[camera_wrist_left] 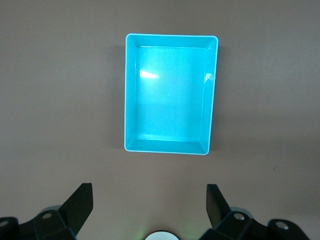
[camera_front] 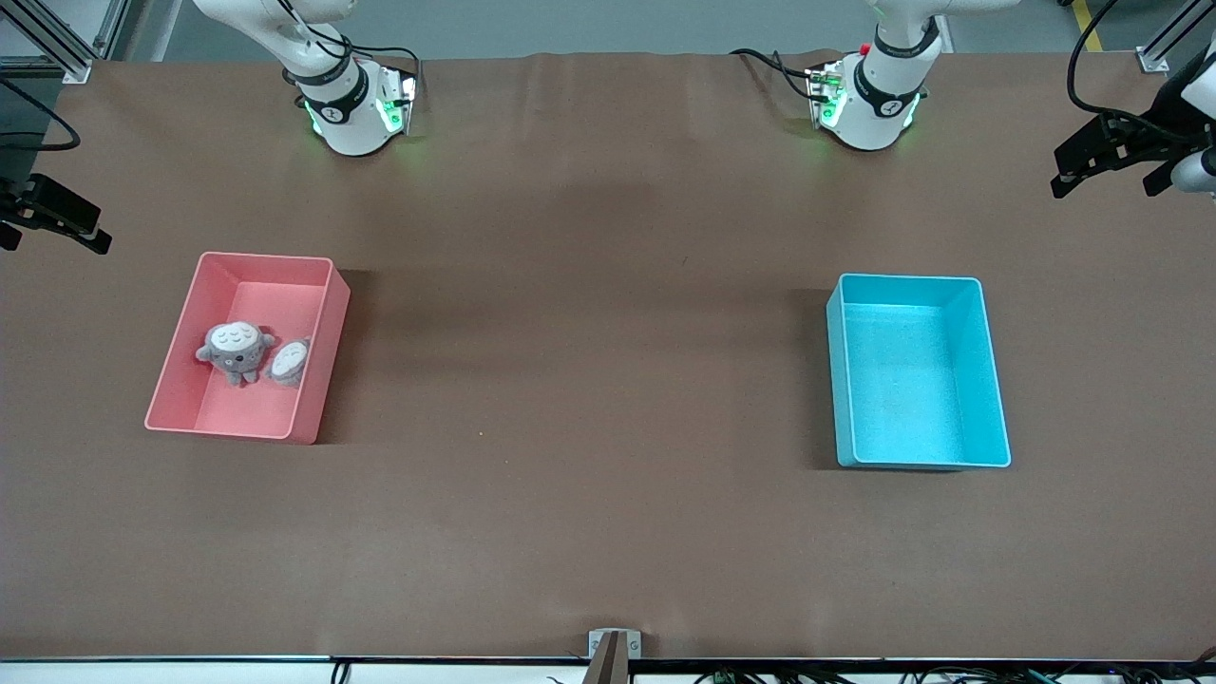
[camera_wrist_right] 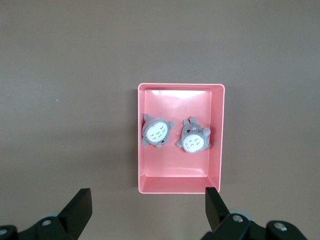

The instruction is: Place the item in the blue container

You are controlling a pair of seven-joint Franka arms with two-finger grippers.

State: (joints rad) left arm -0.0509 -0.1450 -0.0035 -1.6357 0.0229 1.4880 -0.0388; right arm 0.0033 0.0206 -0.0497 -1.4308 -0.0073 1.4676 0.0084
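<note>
A brown bench [camera_front: 608, 475] seen from above holds 2 bins well apart. With the front view read as a clock face, the pink bin [camera_front: 313, 285] sits at about 9 o'clock, toward the right arm's end. Inside it lie 2 small grey plush toys side by side, touching or nearly so: one [camera_front: 236, 351] face up, the other [camera_front: 289, 362] tilted against it, toward the bench's middle.

The blue bin [camera_front: 993, 380] sits at about 3 o'clock, toward the left arm's end. It is empty.

The left tool [camera_wrist_left: 149, 205] hangs high over the bench with the blue bin in sight below, fingers spread wide, holding nothing. The right tool [camera_wrist_right: 148, 210] hangs high with the pink bin below, also spread wide and empty.

The task looks not yet begun: no toy is lifted and nothing is in the blue bin. Left to do, by this reading: pick a toy out of the pink bin, carry it across, release it in the blue bin.
</note>
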